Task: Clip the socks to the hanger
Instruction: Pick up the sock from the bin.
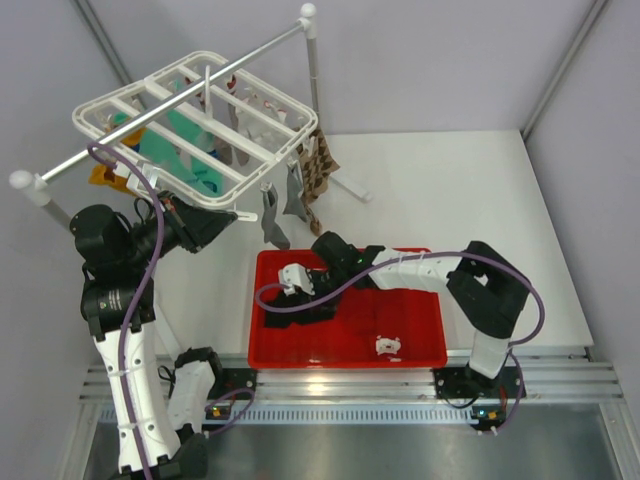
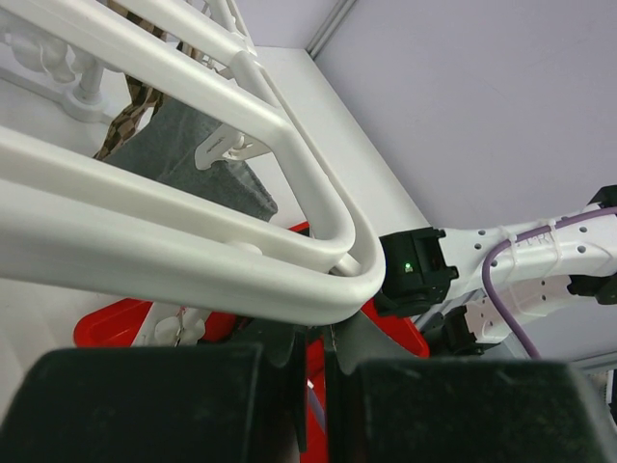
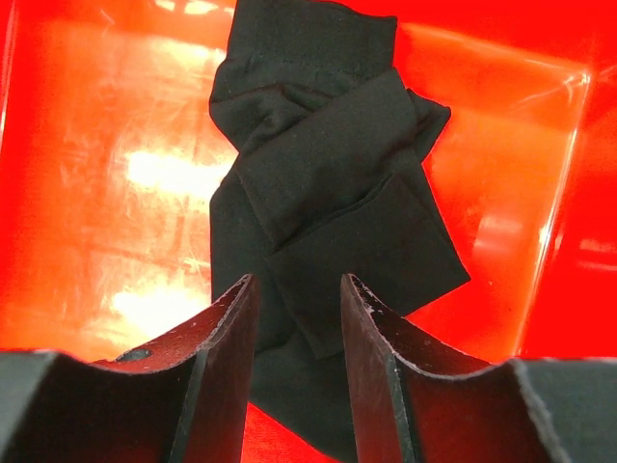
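- Two arms work over a white table (image 1: 430, 200) seen from above. The left one reaches up to the hanger in the upper left of the frame, and the right one stretches leftward, low over a red tray (image 1: 420, 320) at bottom centre.
- The hanger (image 2: 174, 256), a white slatted frame, hangs from a metal rail (image 1: 270, 37) that runs diagonally across the upper left of the overhead view.
- The left gripper (image 2: 313, 362) is clenched, its black fingers pressed together at the bottom edge of the left wrist view, just under the frame's rounded near corner. Whether anything is pinched between them cannot be told.
- The right gripper (image 3: 297, 285) is released, its jaws standing apart at the bottom of the right wrist view, above the tray floor.
- The black sock (image 3: 328, 183) lies crumpled and folded over itself on the tray floor, filling the centre of that view. Its lower end shows through the gap between the fingers; whether they touch it cannot be told.
- Dangling from the frame's clips are teal socks (image 1: 185, 145) beneath the slats, grey socks (image 1: 275, 215) at the near edge, and a brown patterned sock (image 1: 318, 170) at the right corner.
- A small white piece (image 1: 387, 346) rests alone in the lower right part of the tray, well apart from the black sock.
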{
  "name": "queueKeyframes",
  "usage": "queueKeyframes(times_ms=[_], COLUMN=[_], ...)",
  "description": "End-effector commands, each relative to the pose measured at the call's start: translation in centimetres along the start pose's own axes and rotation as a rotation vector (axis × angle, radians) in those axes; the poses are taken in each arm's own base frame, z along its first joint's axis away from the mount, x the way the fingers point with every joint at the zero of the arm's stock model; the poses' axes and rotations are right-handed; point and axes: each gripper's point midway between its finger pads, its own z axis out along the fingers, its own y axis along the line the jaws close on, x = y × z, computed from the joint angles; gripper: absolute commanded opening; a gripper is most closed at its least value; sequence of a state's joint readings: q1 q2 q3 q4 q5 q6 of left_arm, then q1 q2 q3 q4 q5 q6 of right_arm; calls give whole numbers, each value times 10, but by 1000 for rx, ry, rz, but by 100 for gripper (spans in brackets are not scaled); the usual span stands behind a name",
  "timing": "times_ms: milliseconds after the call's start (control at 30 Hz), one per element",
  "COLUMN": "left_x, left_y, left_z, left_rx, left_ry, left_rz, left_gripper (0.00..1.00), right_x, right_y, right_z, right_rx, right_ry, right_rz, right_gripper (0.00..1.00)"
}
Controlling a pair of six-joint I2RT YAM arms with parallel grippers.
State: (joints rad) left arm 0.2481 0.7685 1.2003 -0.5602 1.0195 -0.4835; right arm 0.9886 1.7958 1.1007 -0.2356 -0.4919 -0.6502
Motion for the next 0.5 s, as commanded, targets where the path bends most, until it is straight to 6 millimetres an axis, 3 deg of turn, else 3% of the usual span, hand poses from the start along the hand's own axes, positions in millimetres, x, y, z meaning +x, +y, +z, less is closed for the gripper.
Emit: queueKeyframes(times_ms=[0, 300, 467], left_x=[30, 32, 33], left_y=[-3, -1, -1], left_z=[-1, -1, -1], left_rx=[49, 42, 41], left_ry=[115, 118, 120], left_rz=[-139, -140, -142], left_gripper=[0, 0, 0], right_x=[-3, 0, -2], right_y=[3, -2, 0], right_z=[7, 17, 16], right_rx=[-33, -19, -29], right_ry=[-8, 2, -5], right_rz=[-67, -77, -70], right_gripper=[40, 36, 23])
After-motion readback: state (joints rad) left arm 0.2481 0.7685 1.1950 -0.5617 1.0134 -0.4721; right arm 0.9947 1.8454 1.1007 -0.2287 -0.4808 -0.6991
